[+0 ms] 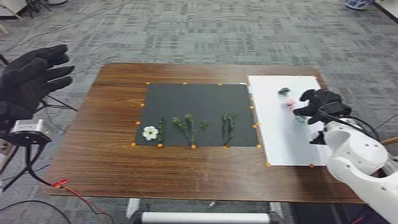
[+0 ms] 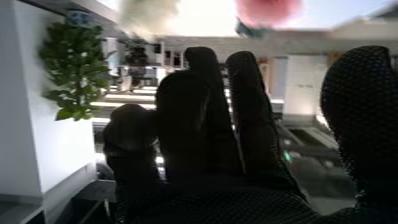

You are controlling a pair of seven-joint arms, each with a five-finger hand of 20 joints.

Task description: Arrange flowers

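The right hand's (image 1: pixel 330 103) fingers are held nearly straight, nothing gripped; at nine o'clock from them in the head view, the pink flower (image 1: pixel 290 102) is seen on the white board (image 1: pixel 277 142), near the fingertips.

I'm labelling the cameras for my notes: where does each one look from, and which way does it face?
Head view: on the robot's head, facing forward and down at the table and white board; the left hand, right hand and white right arm show.
Right wrist view: on the right arm's wrist, facing past the glove and green leaves into the room; the right hand shows close up.
Shared: the right hand and, seemingly, the pink flower.
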